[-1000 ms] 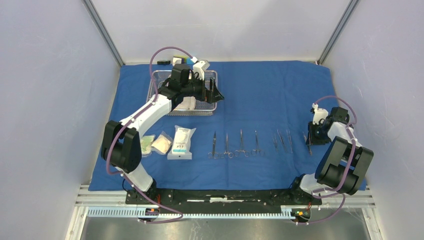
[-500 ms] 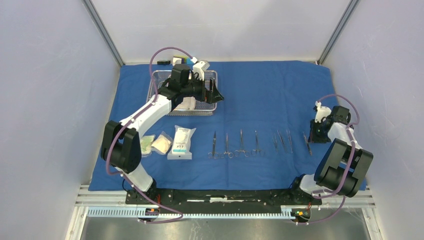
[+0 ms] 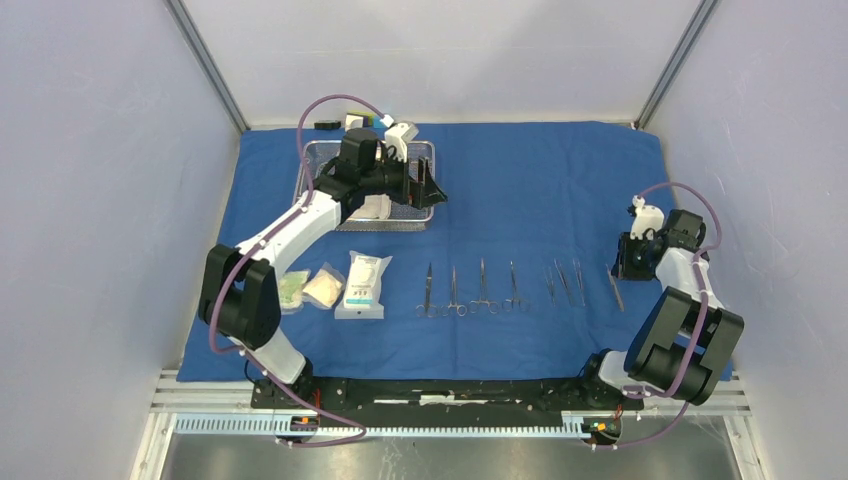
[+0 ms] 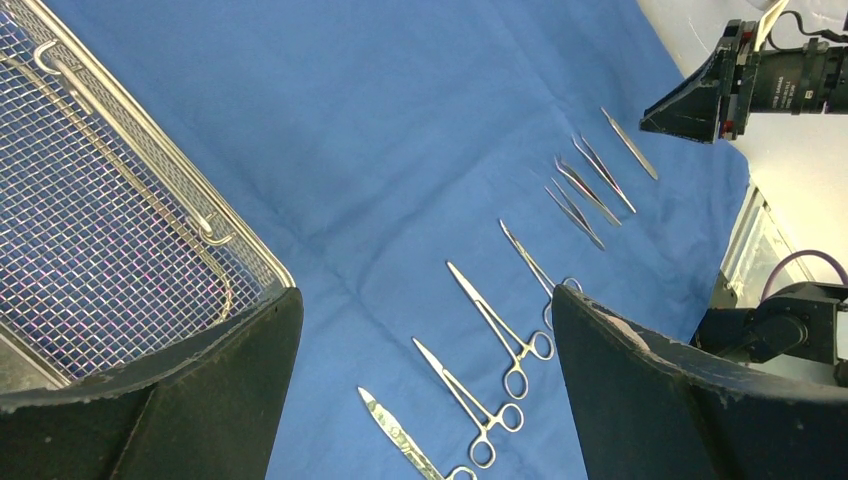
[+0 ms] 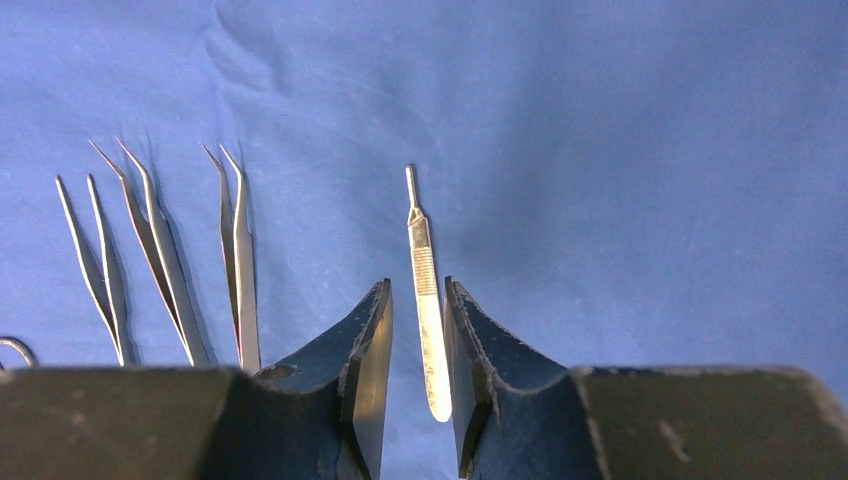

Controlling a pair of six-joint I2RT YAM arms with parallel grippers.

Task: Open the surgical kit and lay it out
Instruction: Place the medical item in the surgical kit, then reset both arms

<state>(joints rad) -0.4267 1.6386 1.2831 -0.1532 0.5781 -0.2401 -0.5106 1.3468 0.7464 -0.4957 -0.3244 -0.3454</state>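
The blue cloth [image 3: 540, 180] lies spread flat. The wire-mesh basket [image 3: 318, 160] sits at its back left, and my left gripper [image 3: 430, 185] hangs wide open and holding nothing over the basket's right rim [image 4: 240, 250]. Three packets [image 3: 362, 284] lie at front left. Several ring-handled instruments [image 3: 483, 288] and three tweezers [image 3: 563, 280] lie in a row. My right gripper [image 5: 417, 284] is low over the cloth at the row's right end. Its jaws stand narrowly apart astride a flat steel handle [image 5: 420, 240], which rests on the cloth with a gap on its left side.
Small black, white and blue blocks [image 3: 350, 122] sit behind the basket at the cloth's back edge. Grey enclosure walls close in on both sides. A metal rail [image 3: 450, 400] carrying the arm bases runs along the front. The tweezers [image 5: 240, 260] lie just left of the right fingers.
My right gripper's jaws have parted slightly around the steel handle and the wrist has risen a little. The left arm has barely moved.
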